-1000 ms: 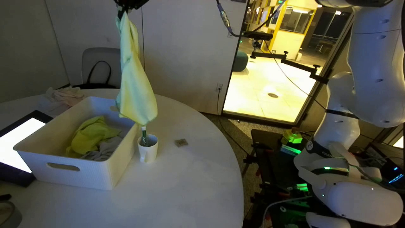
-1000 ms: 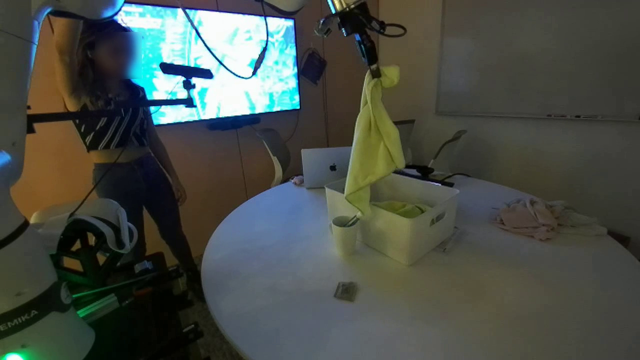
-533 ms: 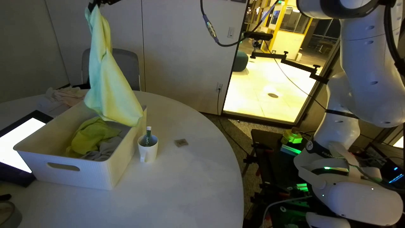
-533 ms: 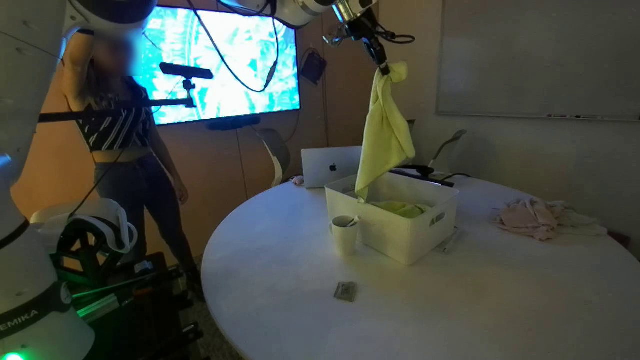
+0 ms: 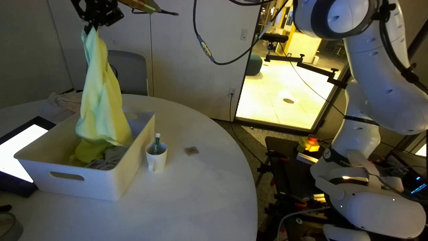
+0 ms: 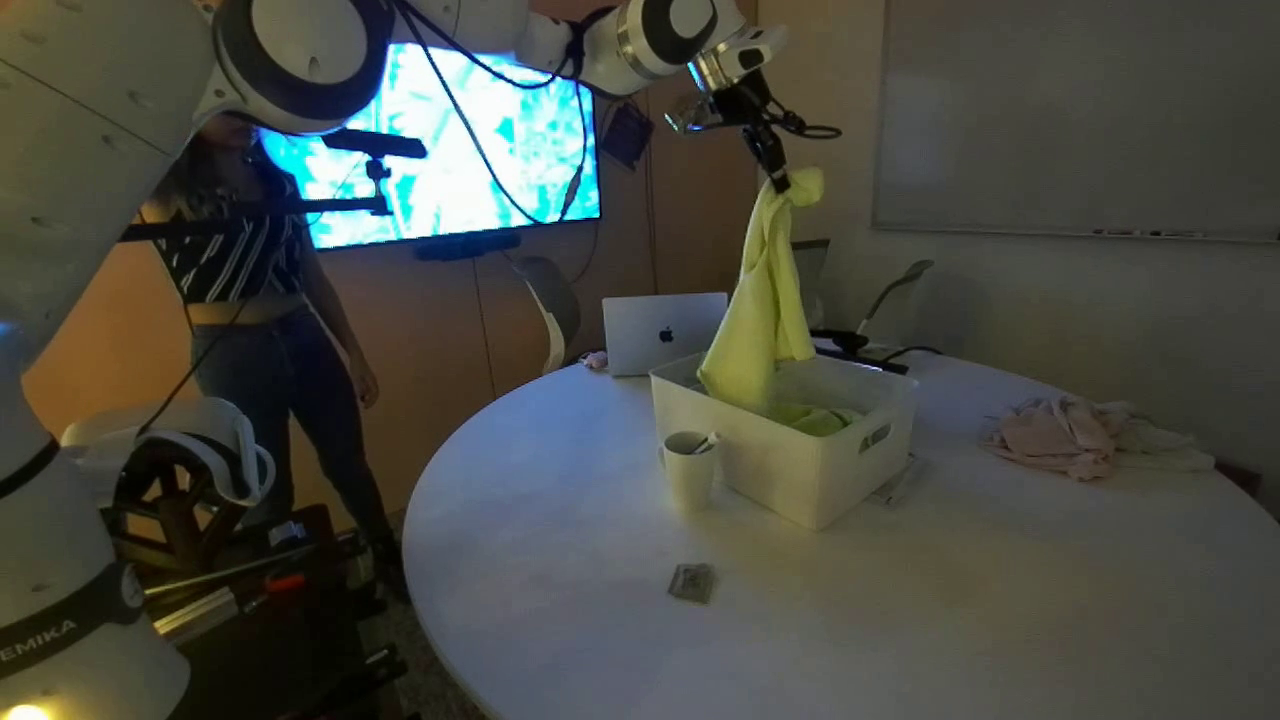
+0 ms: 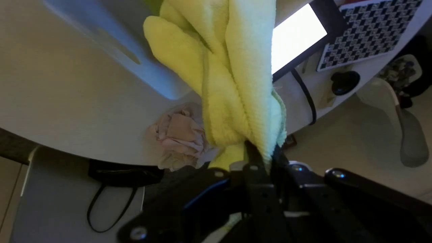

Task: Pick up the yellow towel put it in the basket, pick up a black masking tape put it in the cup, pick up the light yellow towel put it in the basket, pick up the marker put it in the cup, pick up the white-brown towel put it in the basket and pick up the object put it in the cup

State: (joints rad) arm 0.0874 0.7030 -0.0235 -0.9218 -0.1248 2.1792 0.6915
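Light yellow towel [image 5: 102,100]: hangs above the basket [image 5: 100,184], its top end pinched by the gripper [image 6: 782,188], jaws pressed together on the cloth.
Way to basket: straight down from the gripper by both exterior views; the towel's long axis runs upright, its lowest folds inside the walls. A short lowering and release should serve, I judge.
Contact below: I cannot tell whether the folds touch the bright yellow towel [image 5: 88,153].
Nearer arm: the single arm [image 5: 384,67], no other shows.
In basket: one bright yellow towel, one grey cloth [image 5: 112,157].
Cup [image 5: 158,162]: one, just beside the basket, with one marker [image 5: 156,144] leaning in it.
On the table [image 5: 200,194]: one flat packet [image 5: 191,151], likely the last "object"; one pink-and-white heap [image 6: 1080,438].
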